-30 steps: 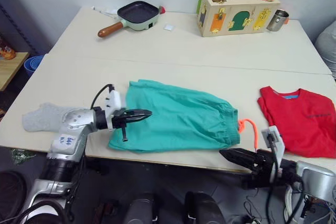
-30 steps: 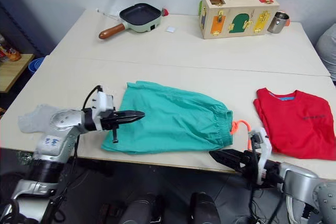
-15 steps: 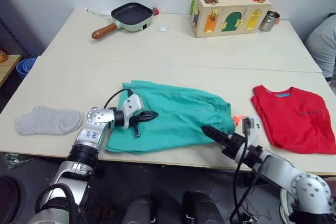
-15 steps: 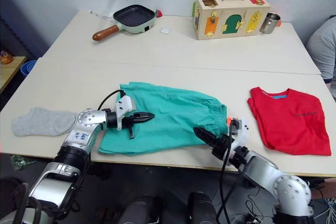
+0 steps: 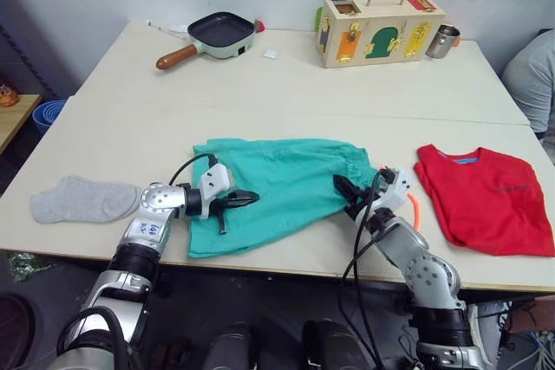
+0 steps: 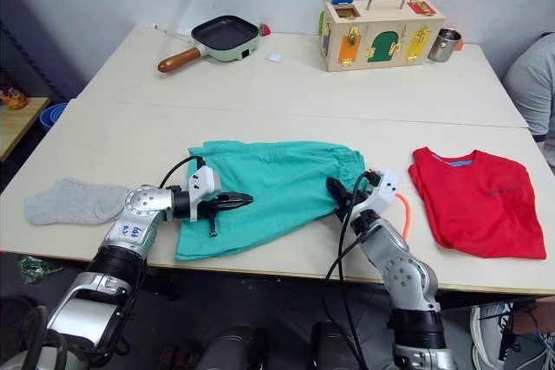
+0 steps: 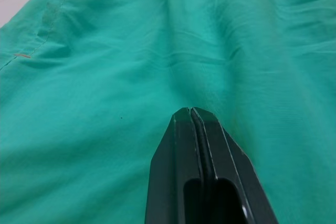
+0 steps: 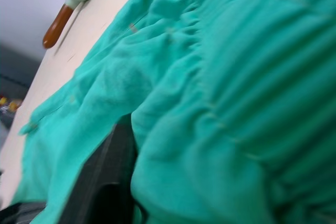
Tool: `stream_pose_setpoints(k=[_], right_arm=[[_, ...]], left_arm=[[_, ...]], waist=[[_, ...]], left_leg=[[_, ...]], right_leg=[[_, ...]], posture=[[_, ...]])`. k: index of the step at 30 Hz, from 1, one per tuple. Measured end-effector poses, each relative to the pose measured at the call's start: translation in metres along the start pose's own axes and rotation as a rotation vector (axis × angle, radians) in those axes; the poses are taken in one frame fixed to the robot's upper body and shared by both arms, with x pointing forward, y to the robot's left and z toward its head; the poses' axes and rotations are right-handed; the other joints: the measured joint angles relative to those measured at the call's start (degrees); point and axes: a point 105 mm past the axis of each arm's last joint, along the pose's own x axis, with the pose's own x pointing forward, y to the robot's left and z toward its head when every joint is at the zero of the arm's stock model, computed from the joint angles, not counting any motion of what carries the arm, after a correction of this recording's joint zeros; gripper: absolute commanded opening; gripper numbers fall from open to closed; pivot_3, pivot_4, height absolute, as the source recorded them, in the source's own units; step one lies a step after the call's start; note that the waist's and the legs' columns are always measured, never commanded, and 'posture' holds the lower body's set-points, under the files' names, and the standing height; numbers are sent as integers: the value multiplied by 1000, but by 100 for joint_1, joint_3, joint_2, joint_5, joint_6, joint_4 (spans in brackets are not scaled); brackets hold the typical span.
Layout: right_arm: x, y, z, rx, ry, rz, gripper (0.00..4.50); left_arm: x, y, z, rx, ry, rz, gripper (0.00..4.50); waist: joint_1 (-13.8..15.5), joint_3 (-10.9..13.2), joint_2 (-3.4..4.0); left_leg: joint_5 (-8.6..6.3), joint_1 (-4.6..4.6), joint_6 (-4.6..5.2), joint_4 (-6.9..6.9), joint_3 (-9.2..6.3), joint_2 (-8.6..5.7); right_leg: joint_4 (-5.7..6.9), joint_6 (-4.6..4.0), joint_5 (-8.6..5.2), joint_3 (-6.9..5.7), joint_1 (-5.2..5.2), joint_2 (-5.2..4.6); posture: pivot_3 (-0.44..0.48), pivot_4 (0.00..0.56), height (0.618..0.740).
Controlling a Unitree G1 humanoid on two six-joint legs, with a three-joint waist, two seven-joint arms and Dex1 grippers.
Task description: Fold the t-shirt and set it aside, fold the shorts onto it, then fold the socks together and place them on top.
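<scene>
Now the shorts (image 5: 277,181) lie mid-worktop (image 5: 260,84). Right hand (image 6: 340,197) grips their waist edge; left hand (image 6: 232,203), pressed closed, pins the legs. Carry the waist across smoothly, keeping the pin steady.

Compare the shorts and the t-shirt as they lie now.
The shorts are teal-green; the t-shirt is bright red. The shorts lie rumpled at the table's near middle between both grippers, the left gripper shut over them and the right gripper at their waist end; the t-shirt lies flat and untouched at the robot's right. Both rest on the same beige table.
</scene>
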Motion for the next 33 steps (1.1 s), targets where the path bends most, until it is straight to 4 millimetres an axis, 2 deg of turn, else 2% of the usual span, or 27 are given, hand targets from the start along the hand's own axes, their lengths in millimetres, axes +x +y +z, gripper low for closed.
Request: stream_pose_setpoints(k=[2,3,6,7,10,11,13,15,17,21,25,30,33], right_arm=[[1,0,7,-20,-42,-4,164],[1,-1,10,-37,-58,-8,25],[-3,-2,29,-201,-113,-18,25],[-7,3,38,-300,-130,6,25],[-11,37,58,-506,-184,140,25],[-13,56,63,-606,-202,222,25],[-15,91,62,-750,-206,384,25],[-19,122,44,-845,-170,550,25],[-17,137,21,-913,-100,655,25],[-14,150,-20,-982,30,794,25],[-7,164,-57,-1019,160,899,25],[11,165,-72,-1067,197,859,25],[11,168,-82,-1083,235,892,25]], left_arm=[[0,4,1,-9,-9,33,0],[0,6,1,-20,-16,57,0],[6,13,5,-59,-41,128,0],[8,15,6,-75,-47,156,0],[10,22,9,-103,-51,229,0],[12,24,10,-119,-55,253,0],[14,25,11,-144,-56,273,0],[14,24,12,-157,-49,280,0],[11,21,10,-164,-37,288,0],[3,16,7,-179,-23,306,0],[-26,9,-2,-216,10,349,0],[-55,-9,-5,-249,23,344,0],[-70,-13,-2,-252,22,348,0]], waist=[[11,4,6],[16,5,9],[33,20,33],[29,23,39],[7,23,40],[-8,26,44],[-24,26,43],[-34,26,43],[-42,26,43],[-42,26,42],[-144,26,41],[-154,28,44],[-129,29,46]], left_leg=[[0,-3,0,0,-2,-2],[0,-7,1,0,-2,-3],[1,-24,14,0,-5,-17],[0,-24,17,0,-3,-18],[0,-25,16,-3,-3,-17],[0,-25,16,-4,1,-15],[-1,-24,10,-4,2,-4],[1,-23,0,-5,1,4],[2,-23,-1,-5,2,4],[2,-23,0,-1,1,2],[3,-19,-5,-4,-5,5],[2,-20,-9,-6,-9,4],[1,-21,-11,-6,-17,0]], right_leg=[[2,0,0,-1,-1,-2],[4,0,0,-2,-2,-3],[8,5,2,-6,-13,-18],[7,5,2,-7,-13,-18],[6,6,2,-11,-14,-13],[4,6,2,-9,-16,-8],[1,6,2,-8,-15,7],[1,6,2,-10,-15,17],[1,5,2,-9,-15,17],[-1,5,2,-9,-11,14],[1,4,2,-10,-11,13],[1,3,1,-10,-12,11],[0,2,0,-10,-11,7]], posture=[[0,150,740],[0,150,740],[0,150,740],[0,150,740],[0,150,740],[0,150,740],[0,150,740],[0,150,740],[0,150,740],[0,150,740],[0,150,740],[0,150,740],[0,150,740]])
